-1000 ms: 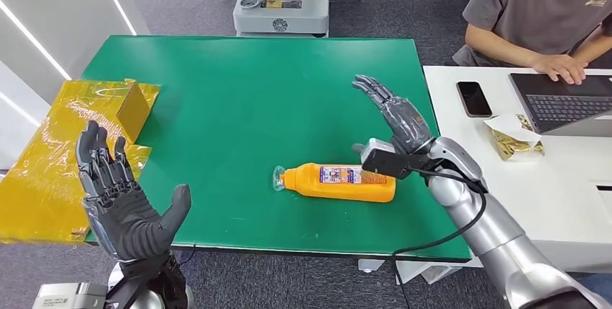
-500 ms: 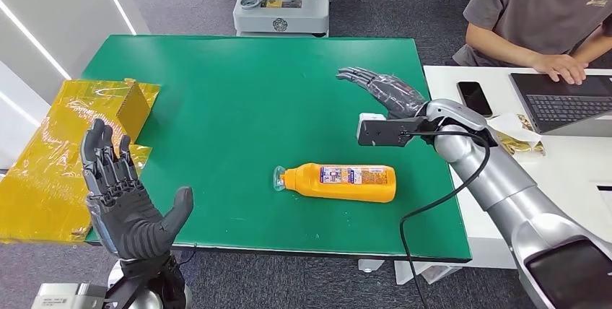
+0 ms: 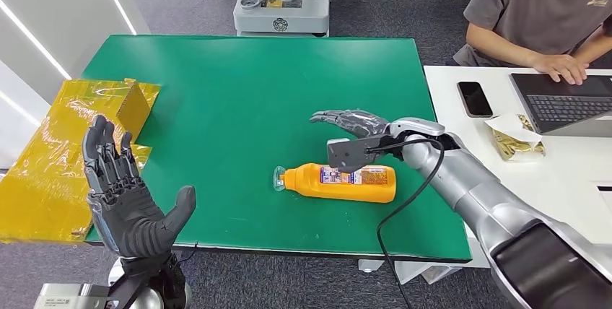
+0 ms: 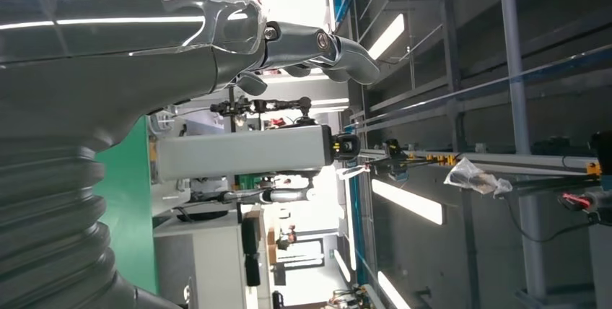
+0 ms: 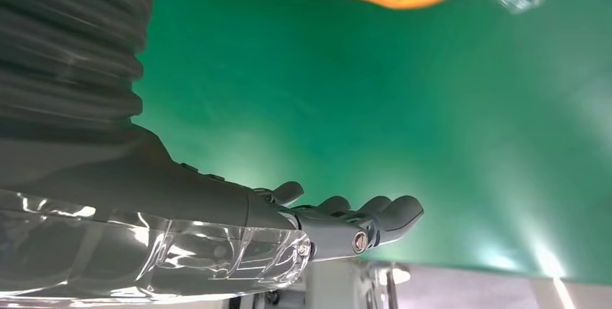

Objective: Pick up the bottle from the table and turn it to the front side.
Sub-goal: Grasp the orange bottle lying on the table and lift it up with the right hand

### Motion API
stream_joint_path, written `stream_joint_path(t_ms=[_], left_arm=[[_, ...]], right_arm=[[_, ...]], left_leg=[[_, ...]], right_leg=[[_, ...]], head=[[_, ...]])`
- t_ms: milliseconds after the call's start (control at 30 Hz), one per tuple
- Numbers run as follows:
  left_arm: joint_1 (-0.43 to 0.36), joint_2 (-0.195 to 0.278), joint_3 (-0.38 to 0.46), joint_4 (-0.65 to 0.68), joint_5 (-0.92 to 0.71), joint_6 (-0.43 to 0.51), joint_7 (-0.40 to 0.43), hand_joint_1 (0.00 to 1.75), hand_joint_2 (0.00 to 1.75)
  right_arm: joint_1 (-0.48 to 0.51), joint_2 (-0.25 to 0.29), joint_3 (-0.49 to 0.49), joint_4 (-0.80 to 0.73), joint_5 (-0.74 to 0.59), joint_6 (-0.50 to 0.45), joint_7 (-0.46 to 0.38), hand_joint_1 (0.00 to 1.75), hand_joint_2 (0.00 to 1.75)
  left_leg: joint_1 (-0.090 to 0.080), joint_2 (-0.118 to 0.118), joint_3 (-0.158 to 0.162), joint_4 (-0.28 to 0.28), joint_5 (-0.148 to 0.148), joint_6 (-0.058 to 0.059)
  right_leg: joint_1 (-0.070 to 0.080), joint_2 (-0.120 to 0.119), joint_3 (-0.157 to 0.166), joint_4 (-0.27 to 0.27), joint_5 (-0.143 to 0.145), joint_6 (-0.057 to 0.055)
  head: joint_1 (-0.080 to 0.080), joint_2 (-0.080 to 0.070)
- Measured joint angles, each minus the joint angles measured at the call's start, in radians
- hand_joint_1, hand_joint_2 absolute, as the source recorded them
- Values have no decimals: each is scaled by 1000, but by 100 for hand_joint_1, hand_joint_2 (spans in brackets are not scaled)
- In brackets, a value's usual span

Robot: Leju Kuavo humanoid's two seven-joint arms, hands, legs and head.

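One bottle, two empty hands.
You had one orange bottle (image 3: 339, 183) lying on its side on the green table (image 3: 238, 99), near the front edge. Your right hand (image 3: 351, 121) hovered just behind it, fingers spread, holding nothing. Your left hand (image 3: 126, 193) was raised at the table's near left corner, fingers apart.

I am seeing my right wrist camera block (image 3: 351, 154) covering part of the bottle (image 3: 339, 183) label's upper edge.

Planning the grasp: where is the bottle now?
In the head view the orange bottle lies on its side on the green table, near its front edge, below the right hand.
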Motion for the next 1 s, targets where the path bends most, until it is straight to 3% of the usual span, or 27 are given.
stream_joint_path(t_ms=[167,433,1000], left_arm=[[0,0,0,0,1,0,0,0,175],[-6,0,0,0,19,-2,0,0,175],[-19,-9,5,2,70,-94,0,0,175]], right_arm=[[-1,8,17,36,0,5,-7,0,175],[-5,29,87,120,4,90,-17,0,175],[58,38,165,236,8,55,19,0,175]], left_leg=[[-1,0,0,0,0,0],[0,0,0,0,0,0],[0,1,1,0,0,0]], right_leg=[[0,0,0,-1,0,0],[0,0,0,0,0,0],[0,0,0,-1,0,0]], head=[[0,0],[0,0],[0,0]])
